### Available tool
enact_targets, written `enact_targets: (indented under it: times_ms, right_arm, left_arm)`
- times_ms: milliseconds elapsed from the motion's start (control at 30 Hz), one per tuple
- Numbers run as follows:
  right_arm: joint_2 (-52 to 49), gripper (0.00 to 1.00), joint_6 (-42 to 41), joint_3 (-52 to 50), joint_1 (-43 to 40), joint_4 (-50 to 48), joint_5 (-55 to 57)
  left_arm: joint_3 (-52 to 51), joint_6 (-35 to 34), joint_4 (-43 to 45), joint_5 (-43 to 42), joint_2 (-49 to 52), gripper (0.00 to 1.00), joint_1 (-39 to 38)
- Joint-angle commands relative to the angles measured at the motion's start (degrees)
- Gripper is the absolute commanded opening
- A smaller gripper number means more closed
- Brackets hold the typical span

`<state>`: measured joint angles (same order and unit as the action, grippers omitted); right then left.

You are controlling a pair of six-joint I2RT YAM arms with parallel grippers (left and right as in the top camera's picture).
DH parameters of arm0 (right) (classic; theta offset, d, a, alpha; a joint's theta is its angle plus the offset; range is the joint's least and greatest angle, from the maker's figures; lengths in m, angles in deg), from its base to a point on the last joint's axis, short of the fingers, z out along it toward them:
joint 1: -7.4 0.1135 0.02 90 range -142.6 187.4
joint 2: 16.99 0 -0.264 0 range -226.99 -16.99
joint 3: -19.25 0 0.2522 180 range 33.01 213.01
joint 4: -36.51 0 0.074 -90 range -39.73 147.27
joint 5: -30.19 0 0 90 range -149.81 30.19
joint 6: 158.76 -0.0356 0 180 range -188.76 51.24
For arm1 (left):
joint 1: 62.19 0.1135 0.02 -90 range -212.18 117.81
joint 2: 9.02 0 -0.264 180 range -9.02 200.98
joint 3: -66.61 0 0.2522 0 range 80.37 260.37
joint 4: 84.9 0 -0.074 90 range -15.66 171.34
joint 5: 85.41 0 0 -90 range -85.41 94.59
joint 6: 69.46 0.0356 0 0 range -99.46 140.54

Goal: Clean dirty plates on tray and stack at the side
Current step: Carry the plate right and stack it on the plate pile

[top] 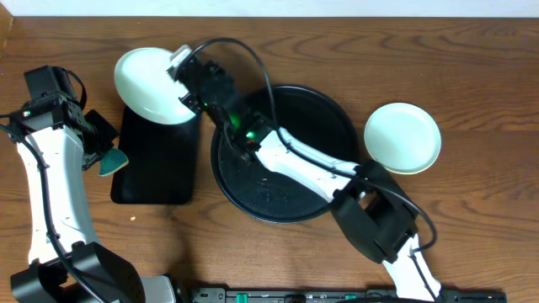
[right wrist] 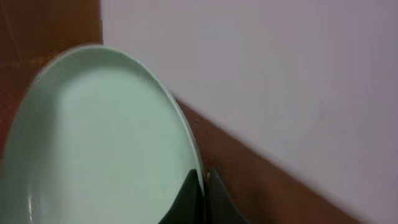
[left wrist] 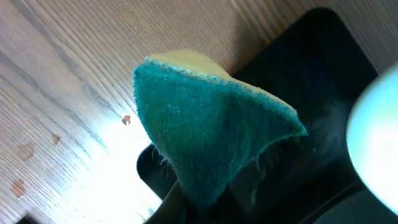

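Brown wood-grain table [top: 472, 67], pale mint plate [top: 150, 84] at ten o'clock, second pale mint plate [top: 402, 137] at three o'clock, black round tray [top: 333, 114] at centre, black rectangular tray [top: 156, 172] at nine o'clock, teal-green sponge [left wrist: 211, 137] with yellow backing

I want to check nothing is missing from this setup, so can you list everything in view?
round tray: one, black, mid-table, no plate in it
rectangular tray: one, black, left of the round tray
held plate: one, pale mint, tilted above the rectangular tray's far end
second plate: one, pale mint, flat on the table right of the round tray
sponge: one, green with a yellow back, by the rectangular tray's left edge
table: one, brown wood
left gripper: one, black, shut on the sponge
right gripper: one, black, shut on the held plate's rim
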<state>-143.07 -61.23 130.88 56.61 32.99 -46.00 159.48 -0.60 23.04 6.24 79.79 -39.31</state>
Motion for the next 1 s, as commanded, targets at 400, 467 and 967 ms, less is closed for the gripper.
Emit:
enact_targets:
  times_ms: [400,467,967]
  right_arm:
    - [22.80,0.01,-25.90,0.96,-16.79,55.93,-0.20]
    - [24.76,0.01,-27.32,0.96,-20.17,61.46,-2.21]
    - [29.24,0.01,-21.64,-2.36,-56.26,85.50,-18.51]
  left_arm:
    - [0.02,-0.52,0.48,0.28,-1.38,0.07,-4.17]
    - [0.02,-0.50,0.74,0.28,-1.38,0.07,-5.64]
    - [0.02,-0.52,1.99,0.28,-1.38,0.07,-16.72]
